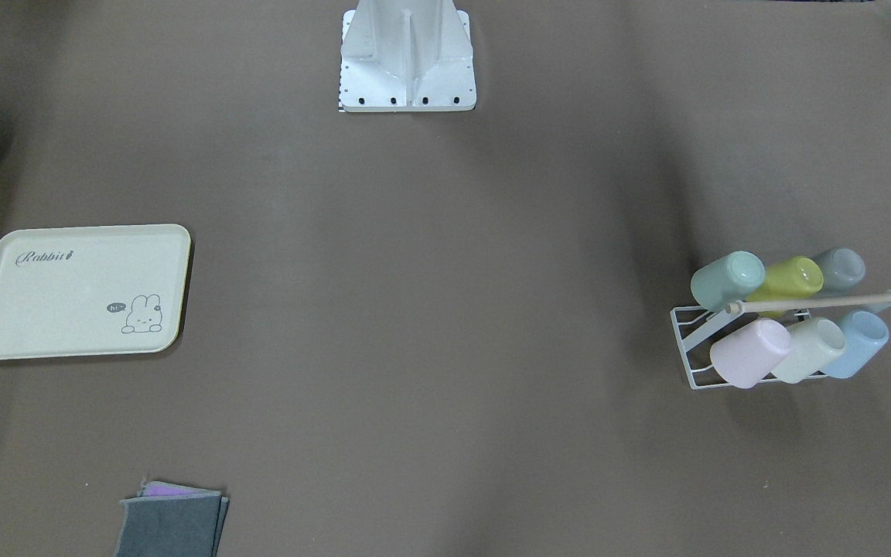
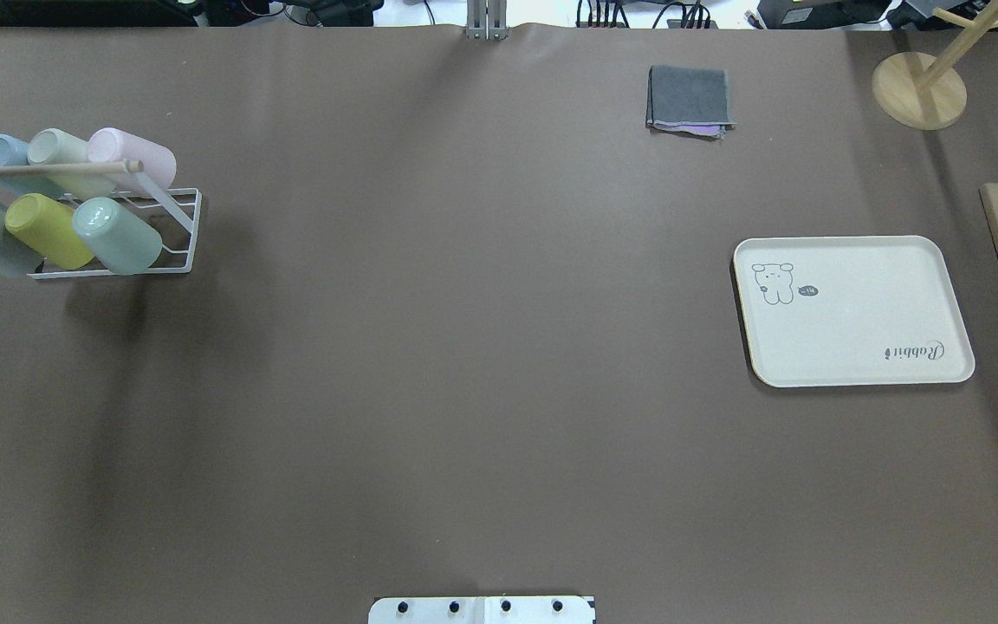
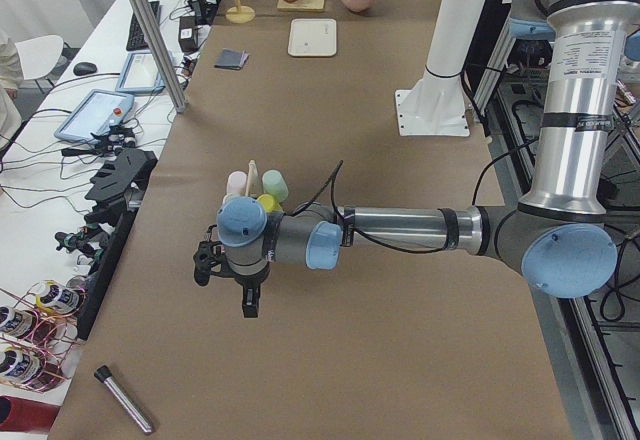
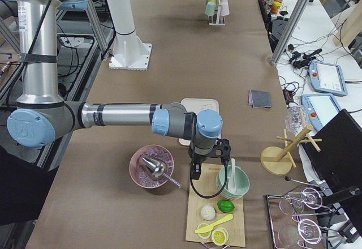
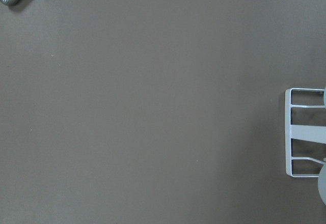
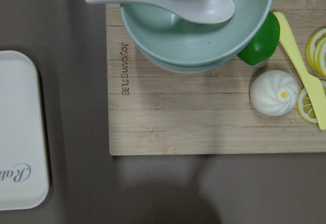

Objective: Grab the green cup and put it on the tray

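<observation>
The green cup (image 1: 728,280) is a pale mint tumbler lying tilted on a white wire rack (image 1: 693,363), at the rack's end nearest the table's middle; it also shows in the overhead view (image 2: 118,236). The cream tray (image 1: 78,292) with "Rabbit" script lies flat and bare on the other side of the table (image 2: 854,312). My left gripper (image 3: 228,285) hovers above the table just beside the rack, seen only in the left side view; I cannot tell its state. My right gripper (image 4: 209,161) hovers over a wooden board next to the tray; I cannot tell its state.
The rack holds several other cups, among them a chartreuse one (image 1: 790,278) and a pink one (image 1: 751,352). A folded grey cloth (image 2: 690,100) lies at the far edge. The wooden board (image 6: 214,117) carries a teal bowl (image 6: 198,25), food items and a spoon. A metal tube (image 3: 125,400) lies near the table's end.
</observation>
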You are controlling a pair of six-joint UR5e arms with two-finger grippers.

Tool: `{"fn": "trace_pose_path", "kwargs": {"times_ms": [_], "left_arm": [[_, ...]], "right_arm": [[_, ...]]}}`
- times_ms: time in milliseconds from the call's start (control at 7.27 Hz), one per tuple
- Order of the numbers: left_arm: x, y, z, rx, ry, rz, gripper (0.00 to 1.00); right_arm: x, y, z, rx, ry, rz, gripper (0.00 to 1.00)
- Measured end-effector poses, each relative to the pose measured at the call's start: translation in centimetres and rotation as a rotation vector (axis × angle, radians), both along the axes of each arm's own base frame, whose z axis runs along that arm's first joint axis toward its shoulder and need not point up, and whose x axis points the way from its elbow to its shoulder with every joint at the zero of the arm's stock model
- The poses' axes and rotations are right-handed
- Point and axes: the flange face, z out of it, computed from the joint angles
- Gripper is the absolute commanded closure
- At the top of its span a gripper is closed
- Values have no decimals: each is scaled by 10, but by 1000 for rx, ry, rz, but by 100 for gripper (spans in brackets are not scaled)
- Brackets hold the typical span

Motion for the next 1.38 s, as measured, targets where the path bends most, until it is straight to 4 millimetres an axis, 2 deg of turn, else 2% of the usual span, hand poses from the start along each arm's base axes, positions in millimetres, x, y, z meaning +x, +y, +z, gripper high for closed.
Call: {"fn": "trace_pose_path", "kwargs": {"times_ms": [413,550,1376], "left_arm": [[0,0,0,0,0,0,2],[0,0,0,0,0,0,2],[0,1,2,-3,0,0,2]], "right_arm": [[-1,0,1,-1,-7,-2,0],[-7,-2,0,-1,-8,-13,0],[-87,-40,-35,-8,-4,-82,0]]}}
